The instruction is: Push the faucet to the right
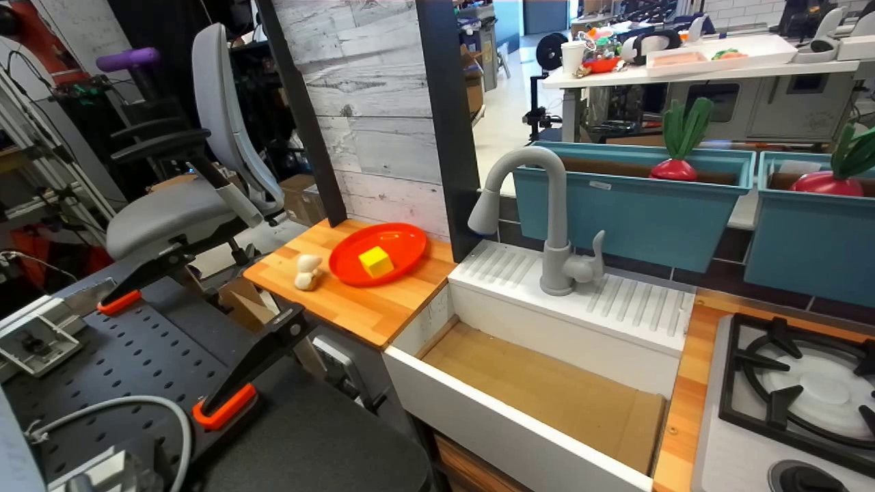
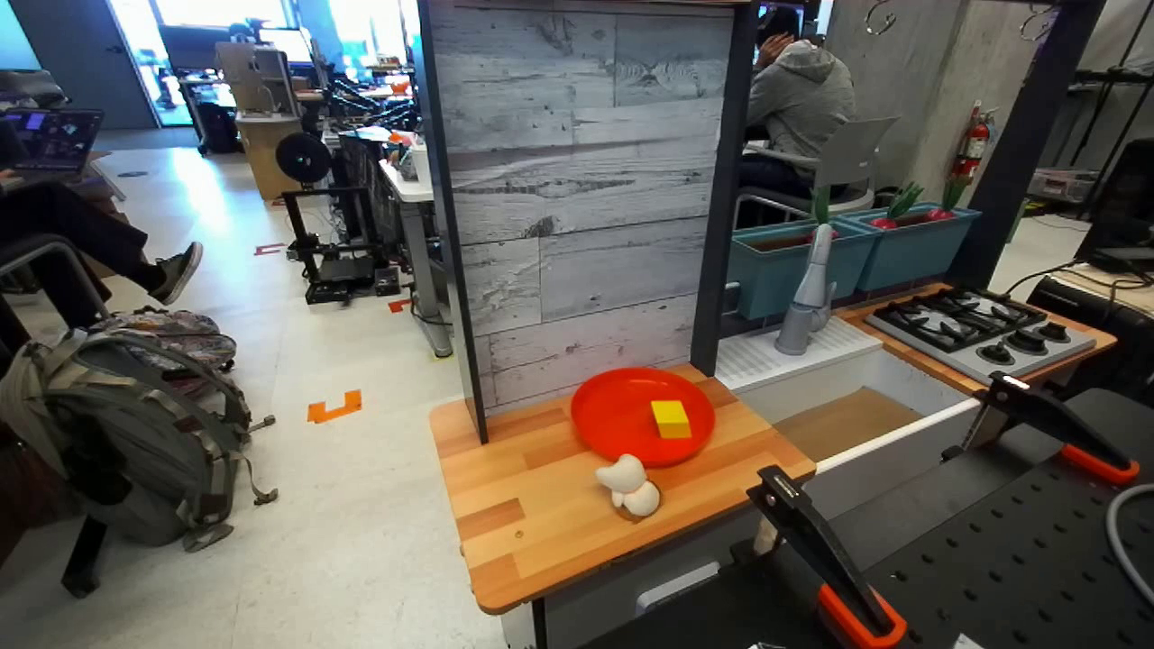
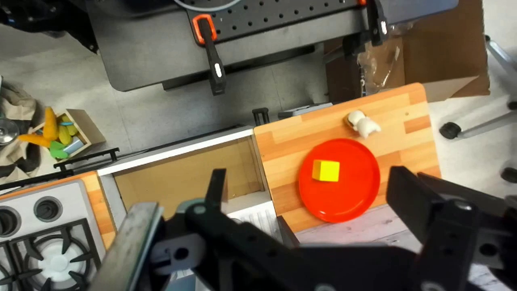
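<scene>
The faucet (image 1: 557, 198) is a tall matte grey gooseneck tube standing upright on the ribbed white ledge behind the white sink (image 1: 513, 424). In this exterior view its downturned end points left and towards the viewer, above the ledge's left end. The faucet also shows nearly edge-on in an exterior view (image 2: 813, 275). A small grey lever handle (image 1: 591, 263) sits on its base. My gripper (image 3: 309, 169) shows only in the wrist view. It is open and empty, high above the counter, touching nothing. The faucet is mostly hidden behind the gripper's left finger and body there.
A red plate (image 1: 403, 242) with a yellow cube (image 1: 376, 262) and a white figurine (image 1: 307, 271) are on the wooden counter. A dark post (image 1: 451, 123) and wood-look panel (image 1: 376, 102) rise left of the faucet. Blue planters (image 1: 622, 219) stand behind; a stove (image 1: 711, 410) is right.
</scene>
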You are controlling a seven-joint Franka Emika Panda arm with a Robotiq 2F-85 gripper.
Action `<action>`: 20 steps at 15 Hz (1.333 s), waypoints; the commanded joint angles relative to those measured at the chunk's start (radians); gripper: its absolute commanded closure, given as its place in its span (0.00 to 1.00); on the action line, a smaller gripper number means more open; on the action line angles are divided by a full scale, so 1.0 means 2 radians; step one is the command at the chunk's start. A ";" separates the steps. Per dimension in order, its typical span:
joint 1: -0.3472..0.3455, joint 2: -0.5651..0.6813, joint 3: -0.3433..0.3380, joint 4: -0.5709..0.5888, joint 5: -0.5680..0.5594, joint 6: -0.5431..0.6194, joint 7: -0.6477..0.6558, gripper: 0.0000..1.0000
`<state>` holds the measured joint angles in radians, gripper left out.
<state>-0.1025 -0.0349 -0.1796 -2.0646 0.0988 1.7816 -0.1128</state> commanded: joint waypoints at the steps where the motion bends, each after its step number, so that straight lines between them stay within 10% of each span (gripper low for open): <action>1: -0.018 0.057 -0.002 0.010 0.046 0.065 0.006 0.00; 20: -0.034 0.171 0.016 0.016 0.077 0.212 0.046 0.00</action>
<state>-0.1674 0.2619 -0.1640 -2.0339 0.2405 2.1303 -0.0534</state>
